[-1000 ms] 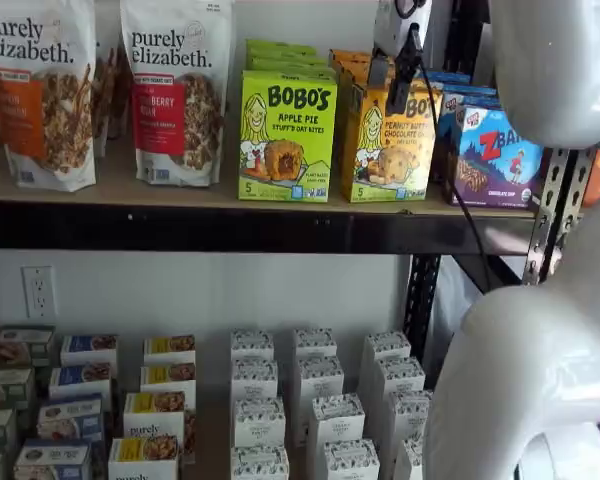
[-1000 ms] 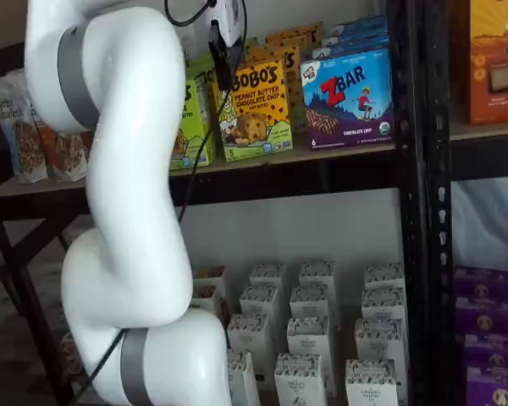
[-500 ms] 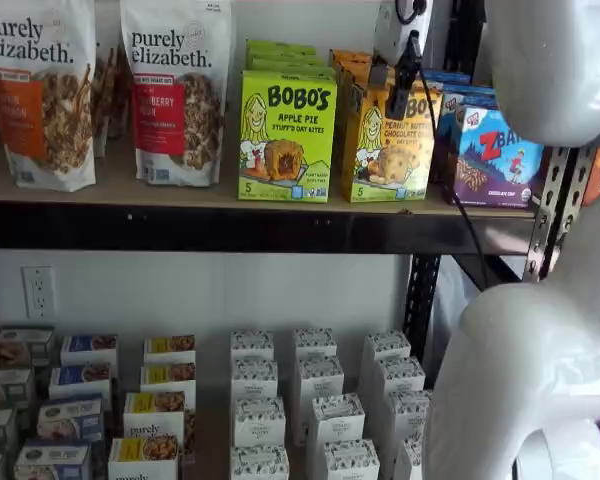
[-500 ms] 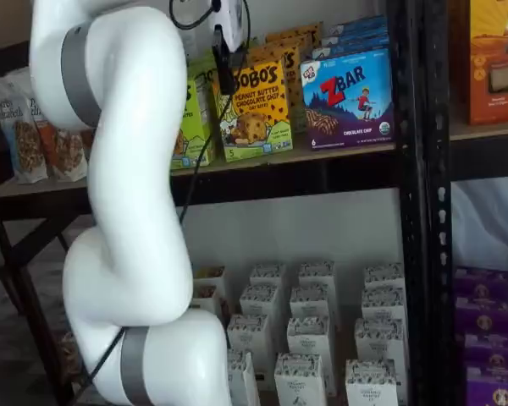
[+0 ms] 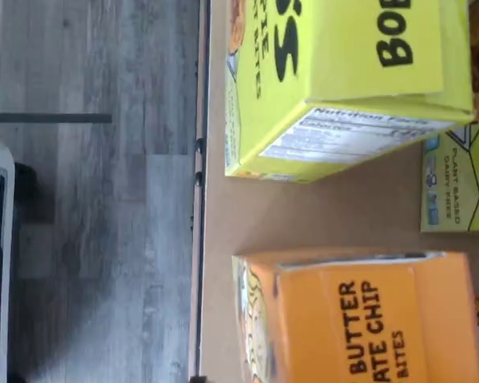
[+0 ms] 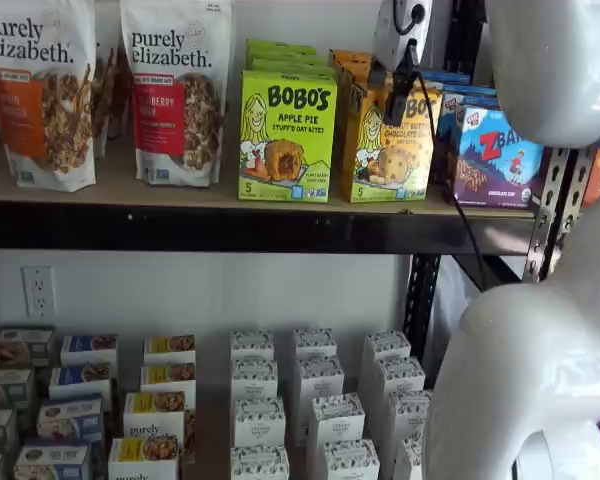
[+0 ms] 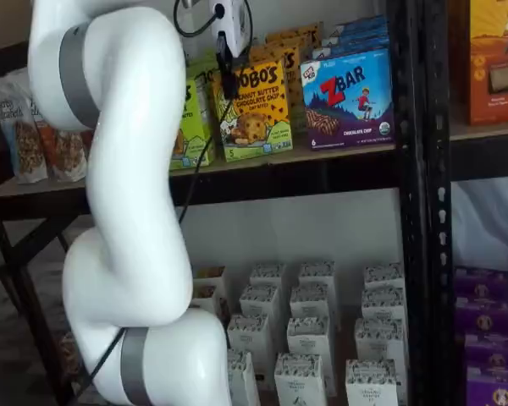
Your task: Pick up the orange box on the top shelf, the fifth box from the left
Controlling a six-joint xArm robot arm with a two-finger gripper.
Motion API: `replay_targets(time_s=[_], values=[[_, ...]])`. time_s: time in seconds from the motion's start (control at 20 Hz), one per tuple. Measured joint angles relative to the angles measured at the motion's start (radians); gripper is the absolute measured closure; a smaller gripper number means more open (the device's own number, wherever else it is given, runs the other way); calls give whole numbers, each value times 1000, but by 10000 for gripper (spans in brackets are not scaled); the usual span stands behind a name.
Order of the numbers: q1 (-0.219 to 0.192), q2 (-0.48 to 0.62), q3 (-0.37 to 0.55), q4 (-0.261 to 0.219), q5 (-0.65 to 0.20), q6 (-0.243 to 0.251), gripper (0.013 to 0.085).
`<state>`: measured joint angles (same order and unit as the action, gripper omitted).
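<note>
The orange box (image 6: 390, 150) stands upright at the front of the top shelf (image 6: 160, 190), between a lime-green box and a blue one; both shelf views show it (image 7: 258, 106). My gripper (image 6: 387, 92) hangs in front of its upper edge, open, with a gap between the two black fingers and nothing in them. In a shelf view the gripper (image 7: 227, 69) shows side-on against the box's left top corner. The wrist view looks down on the orange box's lid (image 5: 359, 319) and the tan shelf board (image 5: 303, 211).
A lime-green Bobo's box (image 6: 287, 135) stands just left of the orange one, a blue ZBar box (image 6: 495, 150) just right. Granola bags (image 6: 175, 90) fill the shelf's left. Small white cartons (image 6: 310, 405) sit on the lower level. The white arm (image 7: 127, 211) rises before the shelves.
The gripper has edged slightly closer to the orange box's top. Its fingers stay open. The boxes have not moved.
</note>
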<state>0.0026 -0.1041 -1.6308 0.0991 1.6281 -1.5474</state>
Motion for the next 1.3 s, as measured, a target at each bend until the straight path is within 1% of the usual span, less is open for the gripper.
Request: replay_targets(time_s=[0.3,0.35,0.4,0.5,0.55,0.6,0.65,0.7,0.75,0.8,1.05,1.3], values=[[-2,-4,11,2,-12,-2,130],[-2,-5,14,1,-16,-2,170],[-2,-8,18,0,-20,-3,170],[-3,-11,23,1,-27,-4,250],[-3,-11,24,2,-28,-4,250],[-4,-12,24,3,-29,-5,290],[-5,-12,25,4,-31,-5,290],[-5,-13,26,5,-32,-6,330],[-6,-13,26,6,-32,-6,330],[-6,-13,26,6,-33,-6,370],[-6,-5,11,1,-12,-6,370],[-6,-5,11,-1,-15,-6,370]])
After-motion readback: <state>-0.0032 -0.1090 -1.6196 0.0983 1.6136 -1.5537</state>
